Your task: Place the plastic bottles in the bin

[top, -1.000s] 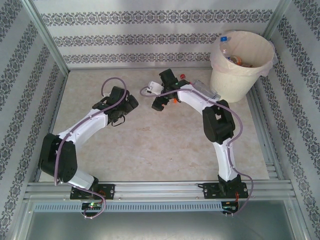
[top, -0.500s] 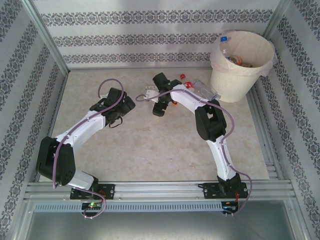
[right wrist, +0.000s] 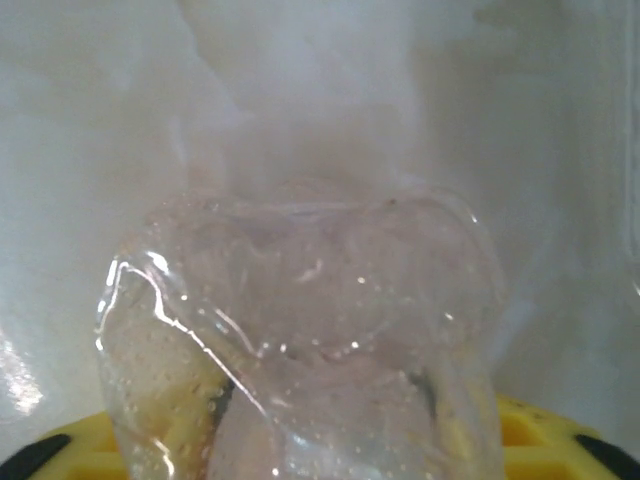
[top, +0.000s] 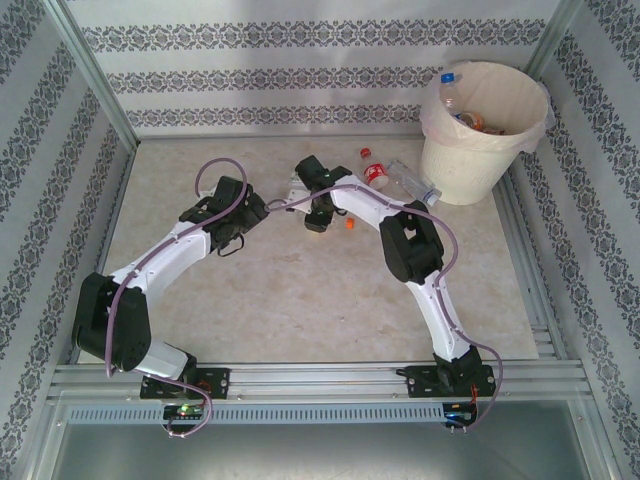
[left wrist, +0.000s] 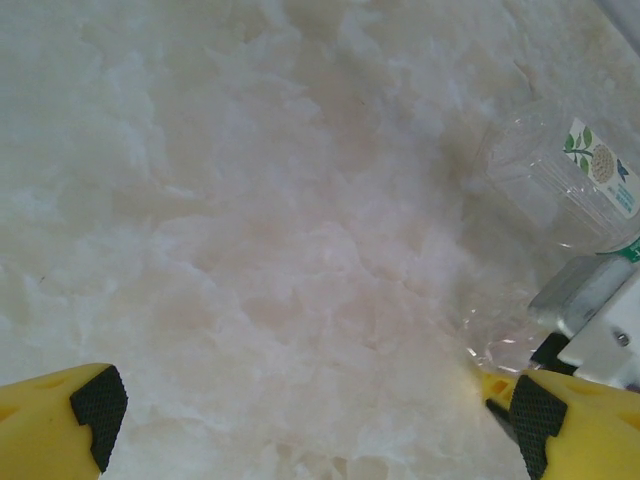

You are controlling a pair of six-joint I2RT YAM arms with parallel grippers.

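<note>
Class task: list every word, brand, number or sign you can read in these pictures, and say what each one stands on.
No text can be read anywhere.
Clear bottle: green leaves and a round emblem, lettering too blurred.
Red-label bottle: print too small.
Bottles in the bin: print too small.

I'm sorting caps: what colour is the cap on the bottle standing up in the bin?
Blue. The cap shows best in the top external view.

Bin [top: 470,165] back right; bottles [top: 377,173] on table [top: 300,290], left of it.
</note>
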